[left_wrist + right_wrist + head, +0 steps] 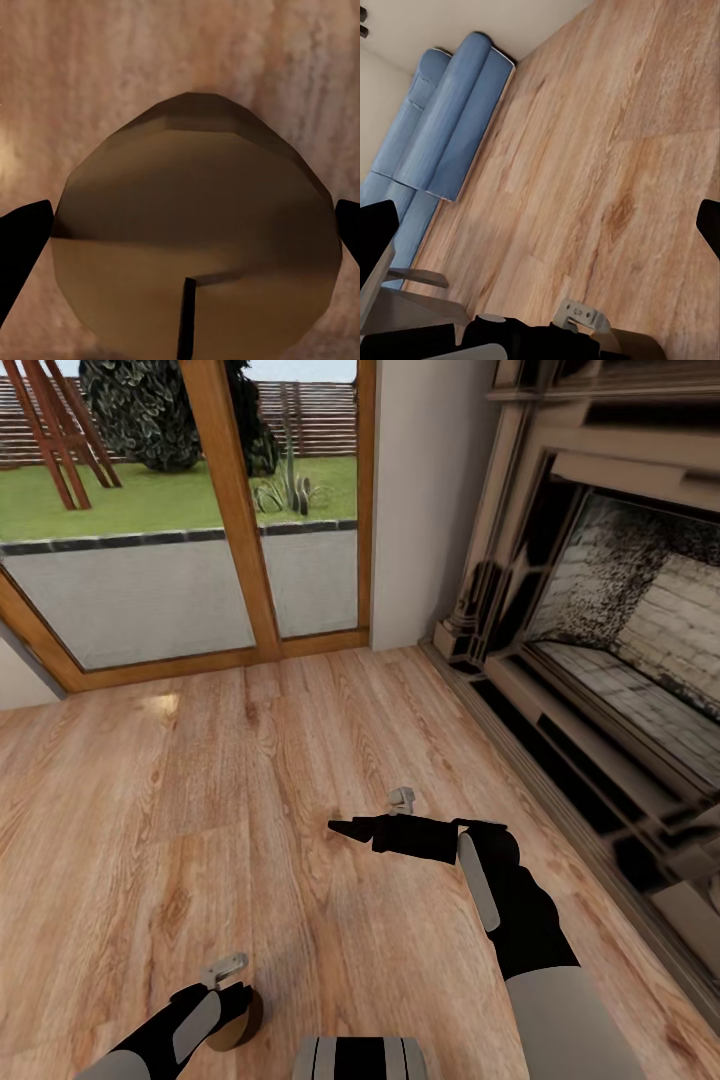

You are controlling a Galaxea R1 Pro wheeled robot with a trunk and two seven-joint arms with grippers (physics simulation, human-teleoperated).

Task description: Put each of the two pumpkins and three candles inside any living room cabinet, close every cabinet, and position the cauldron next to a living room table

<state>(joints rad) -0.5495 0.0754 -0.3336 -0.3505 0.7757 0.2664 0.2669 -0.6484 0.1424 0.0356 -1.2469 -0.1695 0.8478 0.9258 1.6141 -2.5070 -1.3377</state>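
Nearest the robot, low in the head view, the left pincer (232,1000) hangs just above the wooden floor (180,810) and pinches a candle (240,1020), a squat round beige-brown piece seen half hidden behind the black wrist. In the left wrist view the same candle (195,240) sits between the two dark fingers (21,247), one at each side edge of the picture and each right against the candle's rim, with the pale floor (90,67) blurred behind it. A thin dark wick stands up from the candle, seen from its middle toward its near edge.

A little farther out, the right arm reaches across the middle of the floor, its black forearm bent toward the robot's left. The right pincer (350,828) points left over bare boards, well apart from the candle; in the head view it narrows to a dark tip, and in the right wrist view its fingers (376,240) stand wide apart at the two edges of the picture with nothing between them, so it is spread. That view looks down the floor to a blue sofa (442,127) standing against a cream wall.

Farther on, at the right, a pale stone fireplace (610,620) with a brick-lined hearth runs along the wall. Beyond the floor stands a wood-framed glass door (235,520), and through it show grey paving, a lawn and a dark bush.
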